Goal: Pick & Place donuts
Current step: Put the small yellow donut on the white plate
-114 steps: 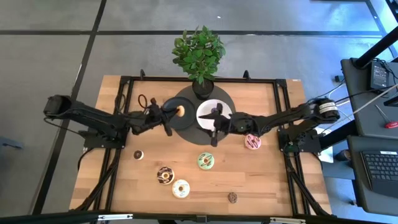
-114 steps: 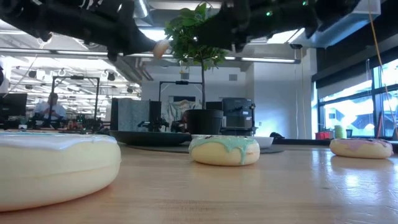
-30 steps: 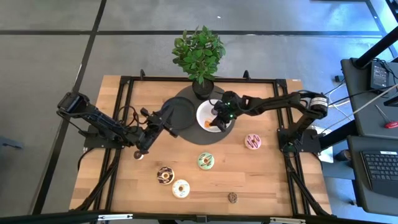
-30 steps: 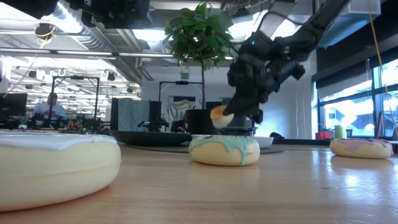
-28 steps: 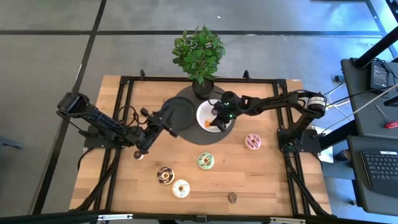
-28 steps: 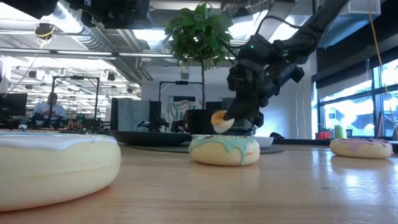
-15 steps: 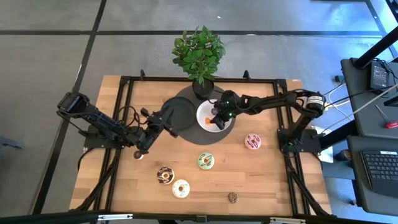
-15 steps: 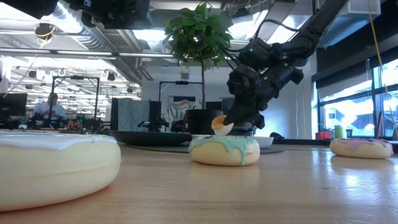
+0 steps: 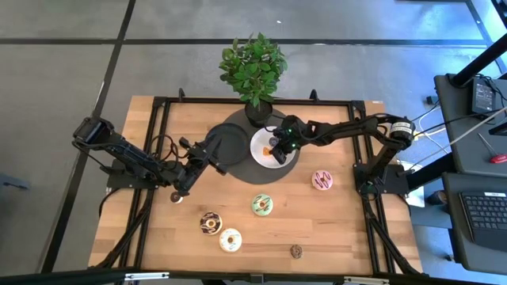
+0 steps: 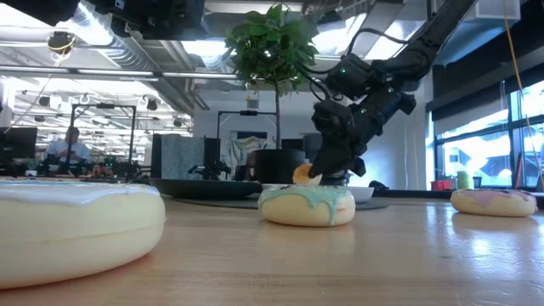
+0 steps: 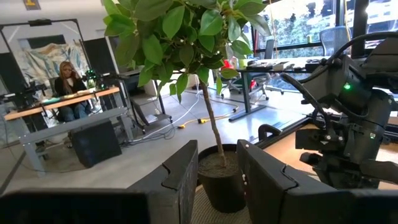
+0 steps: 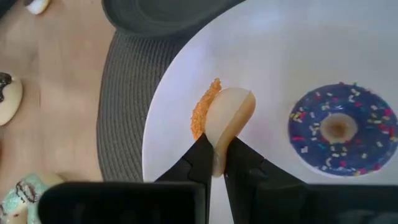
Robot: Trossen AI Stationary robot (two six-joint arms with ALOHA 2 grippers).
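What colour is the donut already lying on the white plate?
Blue donut with light sprinkles on the white plate; clearest in the right wrist view.

Right arm [image 9: 348, 131] stretched inward, jaws pinched shut, tilted down. Left arm [image 9: 135, 158] raised, jaws slightly parted.

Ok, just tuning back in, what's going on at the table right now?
The right gripper is shut on a small orange-and-cream donut, holding it edge-on just over the white plate, beside a blue sprinkled donut already lying there. The left gripper waits near the table's left side with nothing between its fingers. The green, pink, chocolate and cream donuts lie on the wood.
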